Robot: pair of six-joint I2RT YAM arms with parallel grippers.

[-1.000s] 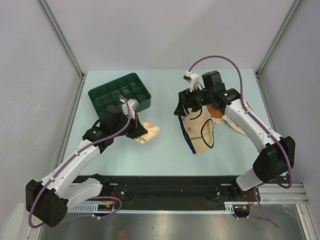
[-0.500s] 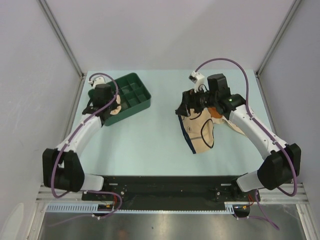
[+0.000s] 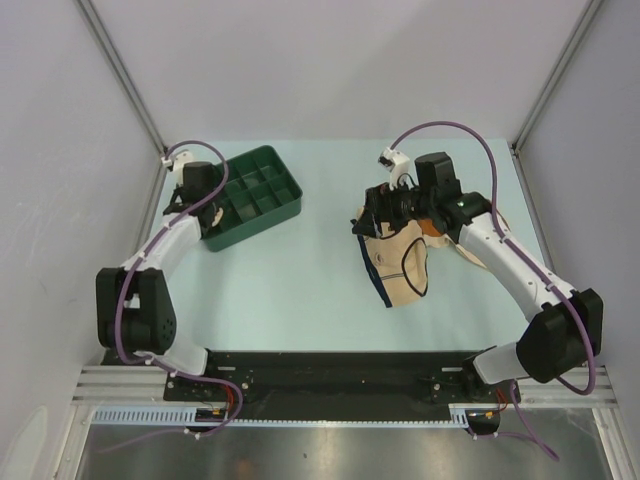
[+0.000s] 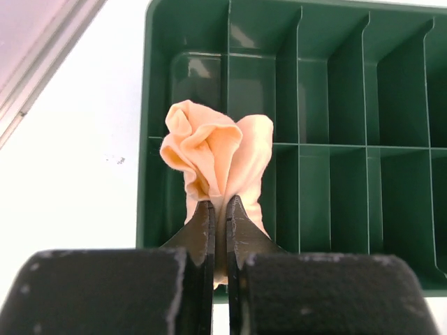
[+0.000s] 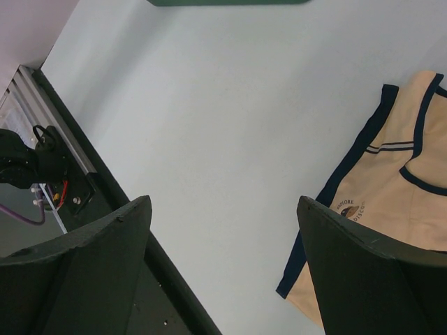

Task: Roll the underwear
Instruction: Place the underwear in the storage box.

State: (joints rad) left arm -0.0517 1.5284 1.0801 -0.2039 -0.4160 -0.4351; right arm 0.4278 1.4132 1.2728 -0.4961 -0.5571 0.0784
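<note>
Left wrist view, entry one: peach roll (image 4: 213,150), pinched at its lower end by the left gripper (image 4: 219,209), jaws nearly together on the cloth. It hangs over the near-left corner of the tray (image 4: 149,105); I cannot tell which compartment lies under it.

Risk: the free end is flared, not tight. Let go from this height and I'd expect it to spring open, or land across a divider instead of in a cell.

Entry two: right gripper (image 5: 223,202), jaws spread wide and holding nothing, over bare table (image 5: 209,105) just beside the dark-trimmed edge of the cream pair (image 5: 412,188), which lies flat.

Risk: closing from here would catch nothing, as the fingers are still well above the cloth.

Entry three: orange pair (image 3: 432,226), probably tucked under the right arm, mostly hidden.
</note>
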